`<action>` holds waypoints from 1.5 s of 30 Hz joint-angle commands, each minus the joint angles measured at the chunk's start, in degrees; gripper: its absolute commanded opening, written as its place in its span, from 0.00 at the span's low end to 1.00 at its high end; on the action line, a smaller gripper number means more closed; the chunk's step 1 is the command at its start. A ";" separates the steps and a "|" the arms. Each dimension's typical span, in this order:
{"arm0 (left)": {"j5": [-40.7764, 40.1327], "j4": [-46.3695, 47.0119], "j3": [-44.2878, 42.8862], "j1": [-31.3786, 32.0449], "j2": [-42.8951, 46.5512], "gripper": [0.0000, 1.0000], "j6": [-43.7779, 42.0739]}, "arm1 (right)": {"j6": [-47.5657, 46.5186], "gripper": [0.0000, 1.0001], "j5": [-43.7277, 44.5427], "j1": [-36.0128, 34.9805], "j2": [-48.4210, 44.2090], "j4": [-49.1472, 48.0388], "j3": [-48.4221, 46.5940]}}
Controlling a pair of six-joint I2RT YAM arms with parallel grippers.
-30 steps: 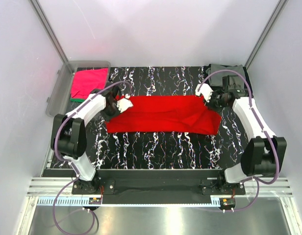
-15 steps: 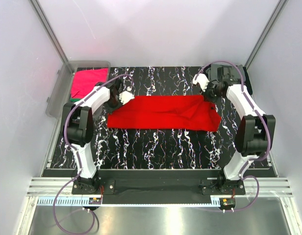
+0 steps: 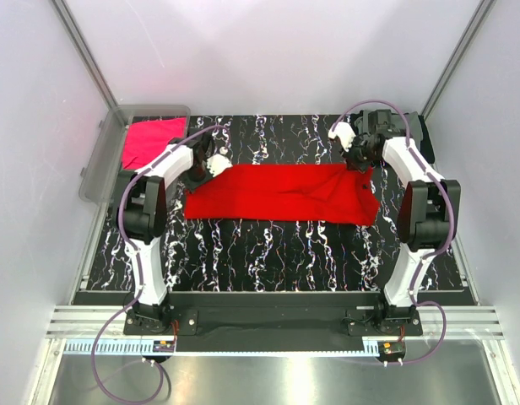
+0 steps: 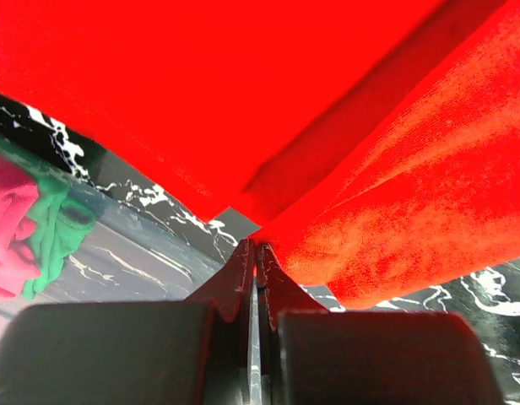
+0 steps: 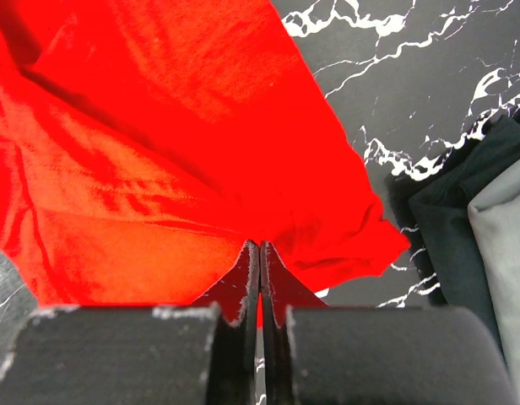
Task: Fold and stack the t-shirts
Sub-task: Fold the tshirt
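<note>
Black marble-look worktop [image 3: 268, 245], white walls round it. Red t-shirt [image 3: 281, 192] lies spread across the far half, mid-width. L gripper [image 4: 257, 251] is clenched on its far-left corner, R gripper [image 5: 260, 249] on its far-right corner. Black shirt [image 5: 450, 228] and grey shirt [image 5: 505, 219] lie at the far-right corner, near R gripper. Clear bin [image 3: 100, 160] at the far-left corner holds pink shirt [image 3: 152, 139] w/ green shirt [image 4: 62, 228].

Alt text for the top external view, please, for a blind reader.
A red t-shirt lies as a wide band across the black marbled table, the left arm and right arm each pinching a far corner, jaws shut. A pink shirt sits in a clear bin at far left.
</note>
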State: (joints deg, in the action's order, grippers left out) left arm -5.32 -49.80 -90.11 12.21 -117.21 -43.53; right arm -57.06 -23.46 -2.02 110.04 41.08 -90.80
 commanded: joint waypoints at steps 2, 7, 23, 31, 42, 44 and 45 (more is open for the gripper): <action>-2.32 0.50 -3.23 -0.61 -0.83 0.00 -0.42 | 2.21 0.00 -0.27 0.00 1.93 -2.32 -4.20; -1.98 1.28 -6.04 -0.61 -1.18 0.22 1.07 | 4.05 0.05 0.52 -0.09 2.55 -3.28 -5.00; 1.90 3.48 2.00 1.94 11.99 0.37 7.58 | 10.22 0.41 -1.66 0.00 -8.08 -6.81 5.01; 2.07 3.57 11.88 2.82 9.98 0.30 10.48 | 6.70 0.45 -8.53 -1.40 -2.20 8.23 4.49; 3.48 3.75 11.44 2.82 5.15 0.31 13.64 | 4.59 0.50 -10.47 -4.39 5.09 15.52 0.37; 3.74 3.83 11.27 2.82 4.97 0.31 13.91 | 4.50 0.51 -9.85 -5.09 6.24 15.26 0.19; 3.65 3.92 11.27 2.82 4.97 0.31 13.91 | 4.76 0.51 -9.59 -5.18 6.76 15.08 0.02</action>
State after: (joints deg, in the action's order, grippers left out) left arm -3.16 -46.81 -77.62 15.22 -112.22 -30.89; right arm -51.22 -32.16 -5.78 115.68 54.00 -88.27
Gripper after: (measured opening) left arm 0.307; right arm 0.504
